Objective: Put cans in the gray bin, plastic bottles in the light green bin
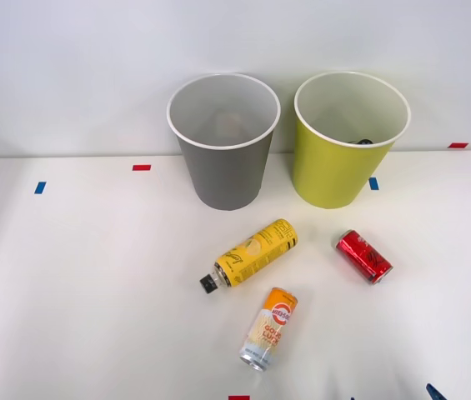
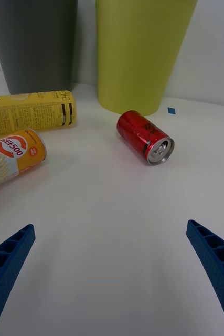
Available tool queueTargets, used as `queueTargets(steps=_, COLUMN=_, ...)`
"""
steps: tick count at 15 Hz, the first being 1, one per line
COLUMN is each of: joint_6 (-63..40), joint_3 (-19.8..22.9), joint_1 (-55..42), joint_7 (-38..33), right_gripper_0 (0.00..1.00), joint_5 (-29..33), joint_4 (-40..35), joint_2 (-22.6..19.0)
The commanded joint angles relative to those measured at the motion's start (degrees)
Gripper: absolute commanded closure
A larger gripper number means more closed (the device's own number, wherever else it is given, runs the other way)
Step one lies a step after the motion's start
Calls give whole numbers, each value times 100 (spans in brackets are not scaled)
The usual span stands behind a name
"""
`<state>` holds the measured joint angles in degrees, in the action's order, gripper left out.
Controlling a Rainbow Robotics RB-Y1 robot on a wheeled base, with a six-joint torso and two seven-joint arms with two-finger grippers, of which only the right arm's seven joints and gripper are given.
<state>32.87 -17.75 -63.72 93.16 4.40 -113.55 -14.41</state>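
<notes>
The right gripper (image 2: 112, 273) is hovering low over the white table (image 1: 68, 275), its blue ribbed fingers (image 2: 9, 262) spread wide apart and holding nothing. In the front view its fingertips are just peeking in at the near right edge. It is pointing toward the far side, with the red can (image 2: 145, 137) lying on its side near it, silver end toward the gripper. The orange-and-cream can (image 1: 269, 327) is lying at the near centre, just beside the yellow bottle (image 1: 253, 253), whose black cap is pointing near-left. The gray bin (image 1: 223, 140) is standing upright at the far side, the light green bin (image 1: 350, 137) to its right with something dark inside.
</notes>
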Motion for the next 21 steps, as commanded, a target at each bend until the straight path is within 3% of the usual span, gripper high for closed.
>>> queueTargets(steps=1, joint_6=0, joint_3=0, joint_1=0, joint_7=0, right_gripper_0=0, joint_5=0, joint_4=0, joint_2=0)
queueTargets(steps=21, joint_6=0, joint_3=0, joint_1=0, joint_7=0, right_gripper_0=0, joint_5=0, joint_4=0, joint_2=0)
